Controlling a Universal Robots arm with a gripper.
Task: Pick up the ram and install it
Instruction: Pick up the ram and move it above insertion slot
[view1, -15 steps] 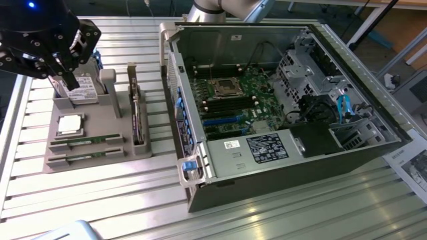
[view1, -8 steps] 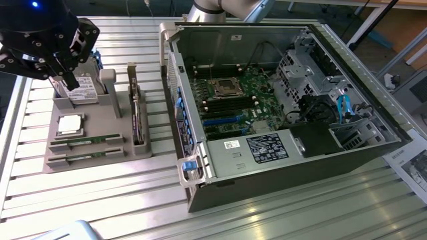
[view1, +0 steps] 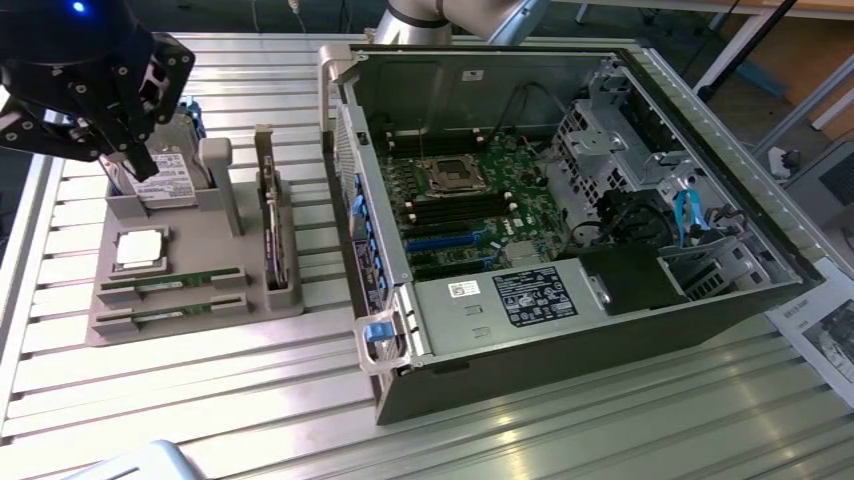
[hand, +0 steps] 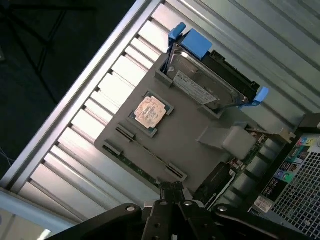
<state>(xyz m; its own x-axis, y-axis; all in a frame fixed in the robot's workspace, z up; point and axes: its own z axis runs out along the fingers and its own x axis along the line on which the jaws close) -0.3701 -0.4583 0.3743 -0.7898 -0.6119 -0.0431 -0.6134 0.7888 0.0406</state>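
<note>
Exterior view: jaws pinched shut and empty, up by the hard drive. Ram stands on edge in the grey holder's slots, right beside the processor chip; upright card stands alongside.

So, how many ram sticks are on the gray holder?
2. First ram stick: slot nearest the processor. Second ram stick: outer slot, beside it. None seems hidden.

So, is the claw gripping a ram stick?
No, both ram sticks stand slotted in the grey holder, and the shut claw is clear of them.
</note>
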